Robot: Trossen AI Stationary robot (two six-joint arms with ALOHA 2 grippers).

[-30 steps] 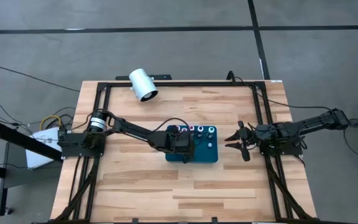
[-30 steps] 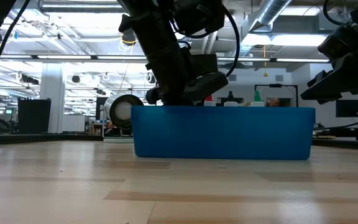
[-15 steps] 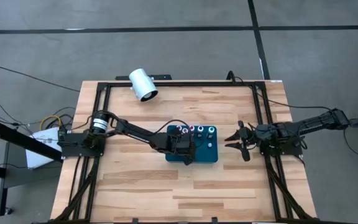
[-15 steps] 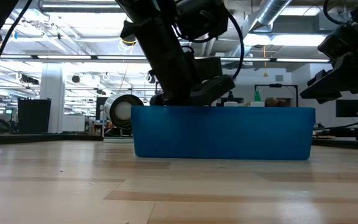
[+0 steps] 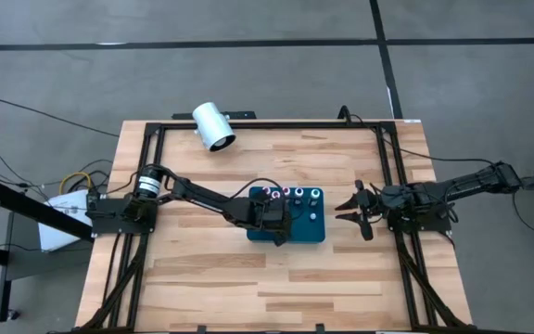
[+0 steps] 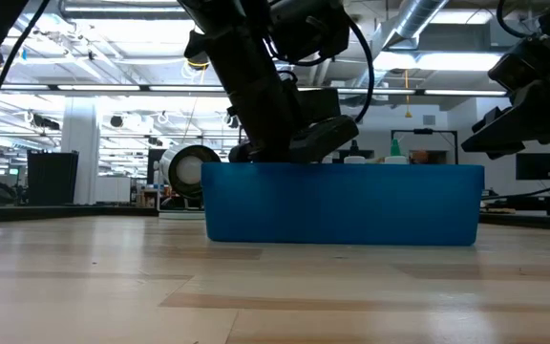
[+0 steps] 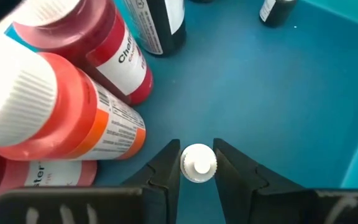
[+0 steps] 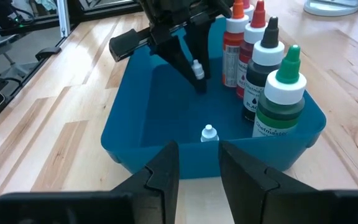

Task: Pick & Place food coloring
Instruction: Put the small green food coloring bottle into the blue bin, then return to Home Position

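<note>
A blue bin sits mid-table. Along its far side stands a row of food coloring bottles: orange, red, black and green. A tiny white bottle stands alone on the bin floor. My left gripper reaches down into the bin and is shut on another tiny white-capped bottle. My right gripper waits open near the table's right edge, pointing at the bin. My left gripper pinches the tiny bottle's white cap between its two fingertips. The fingers come slanting down from the table's left side. The bottle stands upright in the hold. Whether its base rests on the bin floor I cannot tell.
A large white cylinder lies on its side at the table's far left. A dark metal frame runs around the tabletop. Bare wood lies on the near side of the bin.
</note>
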